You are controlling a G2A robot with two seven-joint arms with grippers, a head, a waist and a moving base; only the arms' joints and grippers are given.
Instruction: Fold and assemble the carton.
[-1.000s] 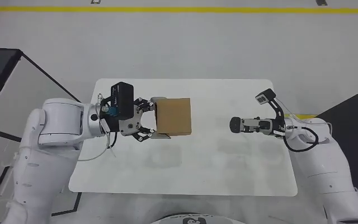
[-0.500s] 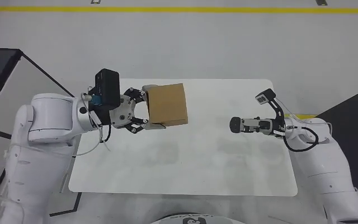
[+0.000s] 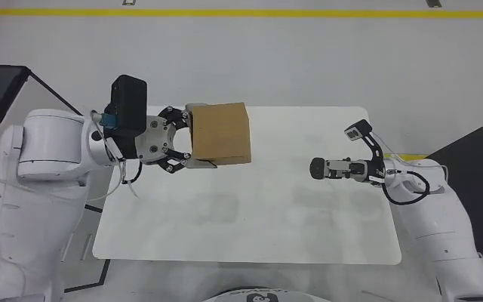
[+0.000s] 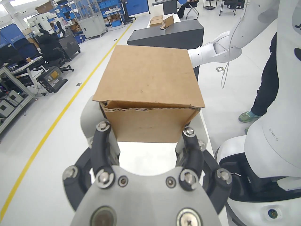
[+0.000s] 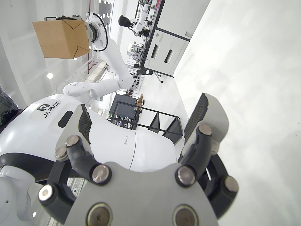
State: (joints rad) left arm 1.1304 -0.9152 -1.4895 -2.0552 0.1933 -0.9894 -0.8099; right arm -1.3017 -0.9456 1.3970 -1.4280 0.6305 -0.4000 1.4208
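Observation:
A brown carton (image 3: 219, 134), folded into a closed box, hangs in the air over the far left part of the white table (image 3: 249, 226). My left gripper (image 3: 198, 136) is shut on it, one finger on each side wall near its end. The left wrist view shows the carton (image 4: 148, 88) clamped between the fingers of that gripper (image 4: 145, 123), with a torn cardboard edge facing the camera. My right gripper (image 3: 317, 167) hovers open over the table's right side, holding nothing. From the right wrist view, past that gripper (image 5: 143, 114), the carton (image 5: 60, 39) shows its end of interlocked flaps.
A black metal frame (image 3: 30, 90) stands off the table's left edge. A yellow floor line (image 3: 241, 13) runs beyond the far side. A black cabinet (image 4: 169, 34) stands past the table in the left wrist view. The table's middle and near part are bare.
My left arm has raised the carton, already held in the air, a little higher. The right arm has stayed still and open.

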